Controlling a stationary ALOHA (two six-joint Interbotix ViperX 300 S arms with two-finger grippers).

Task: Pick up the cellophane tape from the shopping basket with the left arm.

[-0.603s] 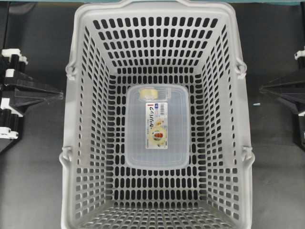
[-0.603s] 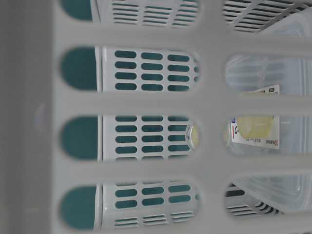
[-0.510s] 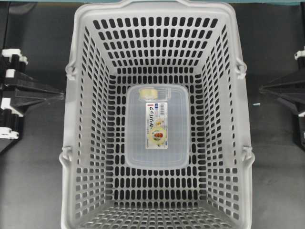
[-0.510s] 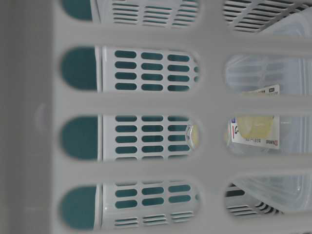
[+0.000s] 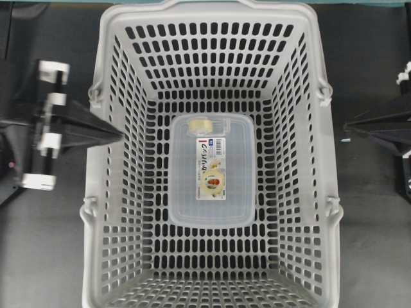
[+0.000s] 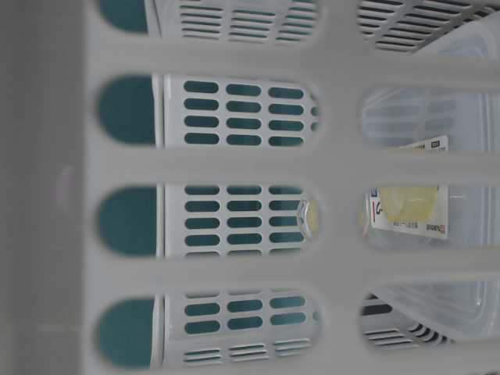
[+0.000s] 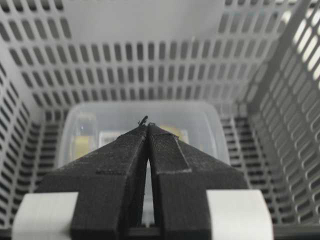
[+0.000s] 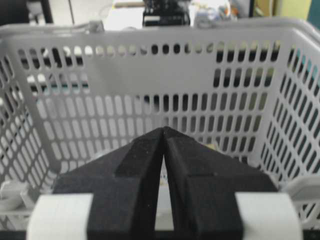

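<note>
The cellophane tape (image 5: 200, 124), a small pale yellow ring with a clear piece, lies on the far end of a clear lidded food container (image 5: 212, 208) on the floor of the grey slotted shopping basket (image 5: 95, 167). My left gripper (image 5: 120, 135) is shut and empty, its tip over the basket's left rim, well left of the tape. In the left wrist view the shut tips (image 7: 147, 125) point at the container (image 7: 200, 120), and the tape (image 7: 82, 146) shows to their left. My right gripper (image 5: 346, 126) is shut and empty, outside the basket's right wall (image 8: 150, 75).
The basket's walls are tall and surround the container on all sides. Grey handle hinges (image 5: 94, 96) stick out at the rims. The container's label with a round orange picture (image 5: 212, 181) lies just in front of the tape. A dark tabletop (image 5: 45, 244) flanks the basket.
My left arm has swung right and its shut tip has moved from outside the basket to over the left rim. My right gripper has edged slightly toward the basket. The tape and container have not moved.
</note>
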